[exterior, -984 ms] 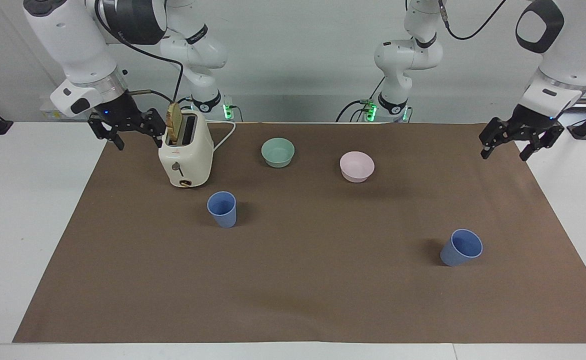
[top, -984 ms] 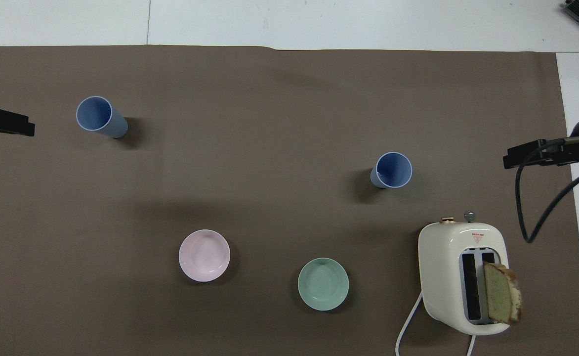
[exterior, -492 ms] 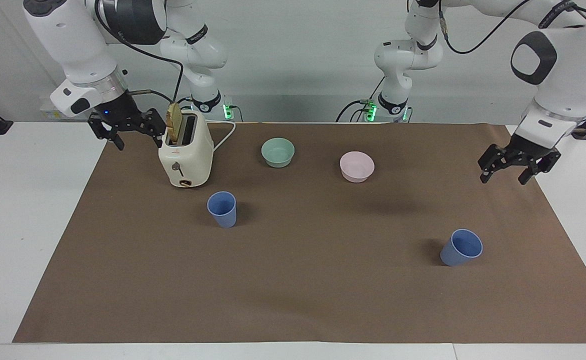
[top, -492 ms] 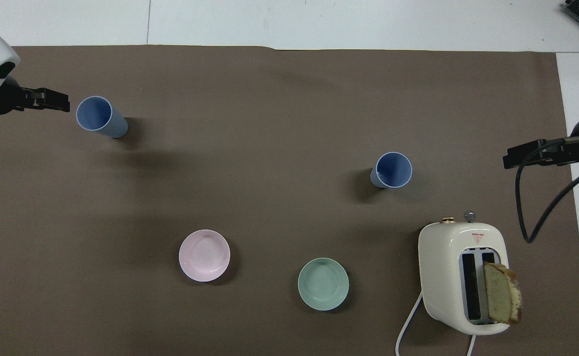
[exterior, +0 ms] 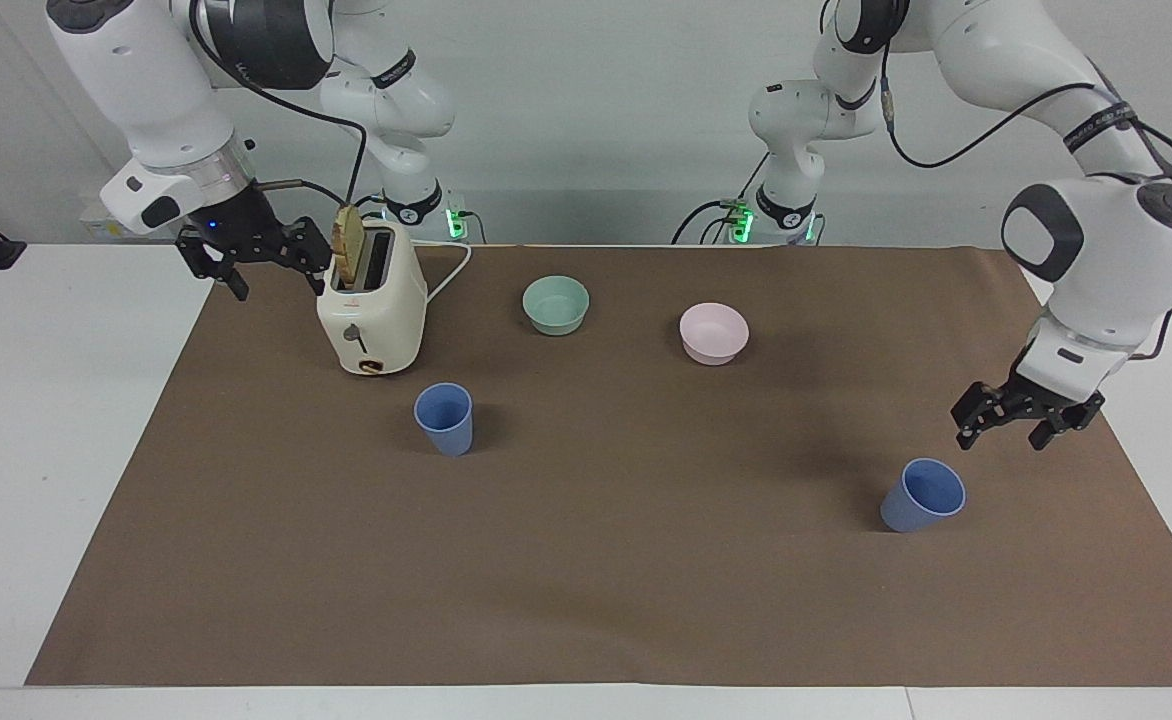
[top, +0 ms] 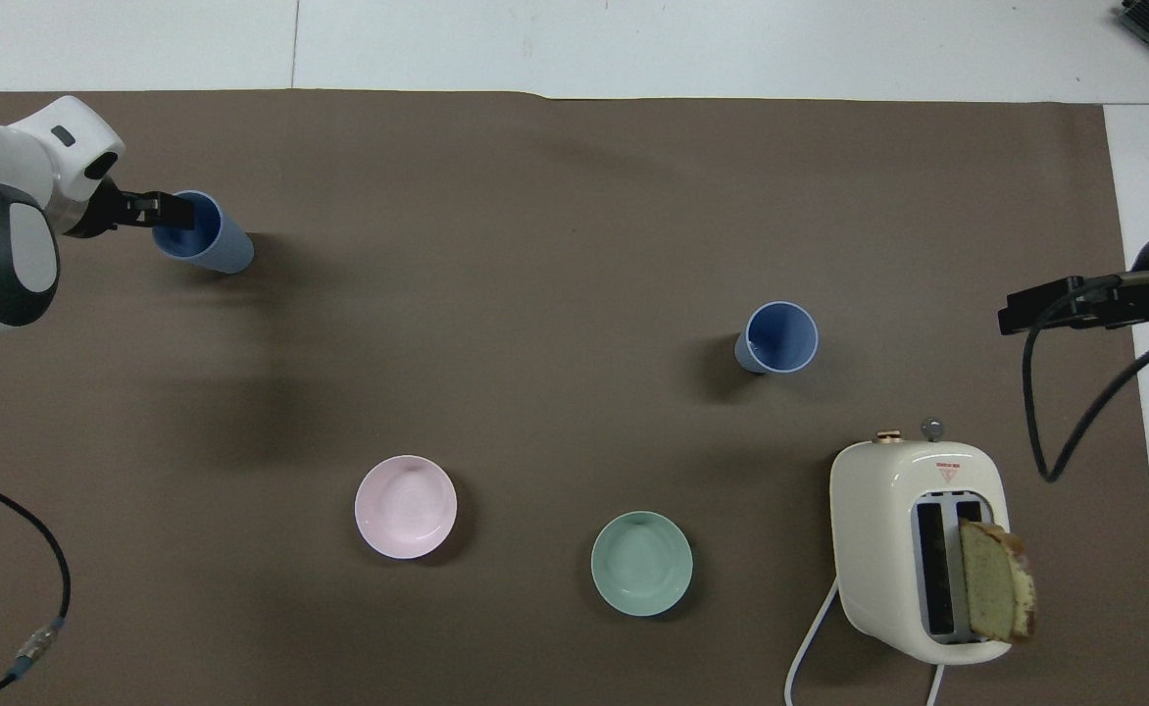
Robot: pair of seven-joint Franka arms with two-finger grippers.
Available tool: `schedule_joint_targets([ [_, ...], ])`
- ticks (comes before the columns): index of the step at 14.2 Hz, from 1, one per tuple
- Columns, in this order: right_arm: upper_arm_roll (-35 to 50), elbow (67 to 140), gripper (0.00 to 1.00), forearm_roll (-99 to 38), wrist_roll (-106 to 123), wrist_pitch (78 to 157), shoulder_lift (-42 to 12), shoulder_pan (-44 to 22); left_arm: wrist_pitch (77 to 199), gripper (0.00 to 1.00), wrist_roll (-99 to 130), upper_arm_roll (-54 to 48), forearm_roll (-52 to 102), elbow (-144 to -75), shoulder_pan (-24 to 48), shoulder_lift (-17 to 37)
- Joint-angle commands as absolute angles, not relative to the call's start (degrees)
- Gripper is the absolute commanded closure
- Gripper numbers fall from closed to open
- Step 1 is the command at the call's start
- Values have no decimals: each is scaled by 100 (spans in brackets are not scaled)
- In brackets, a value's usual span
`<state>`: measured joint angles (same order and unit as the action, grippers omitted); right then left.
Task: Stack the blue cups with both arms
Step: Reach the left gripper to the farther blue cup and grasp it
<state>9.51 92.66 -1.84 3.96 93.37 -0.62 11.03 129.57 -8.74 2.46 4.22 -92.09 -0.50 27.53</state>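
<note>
Left gripper point(exterior: 1008, 428) lower, over cup point(exterior: 922, 495).

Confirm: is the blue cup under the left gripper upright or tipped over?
Upright. The blue cup stands on its base with its open mouth up; the left gripper hangs above it, not touching.

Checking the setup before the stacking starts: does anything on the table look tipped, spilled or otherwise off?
Nothing stands out. Both blue cups stand upright and apart, and the bread slice sits in the toaster. The left gripper is open over the mat.
</note>
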Motion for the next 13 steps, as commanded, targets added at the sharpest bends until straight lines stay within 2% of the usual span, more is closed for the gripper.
schedule_joint_targets([
  [1,1002,9378,0,-141,299,9404,26,1169,13035,81,-993,237,527,-9413,-44,2619],
  [2,1011,9378,0,-141,299,9404,26,1169,13017,100,-984,246,527,-9413,-35,2610],
  [6,1002,9378,0,-141,299,9404,26,1169,12789,100,-915,211,527,-9395,131,2453],
  [13,1011,9378,0,-141,299,9404,26,1169,12656,100,182,211,519,-9448,1492,2241],
])
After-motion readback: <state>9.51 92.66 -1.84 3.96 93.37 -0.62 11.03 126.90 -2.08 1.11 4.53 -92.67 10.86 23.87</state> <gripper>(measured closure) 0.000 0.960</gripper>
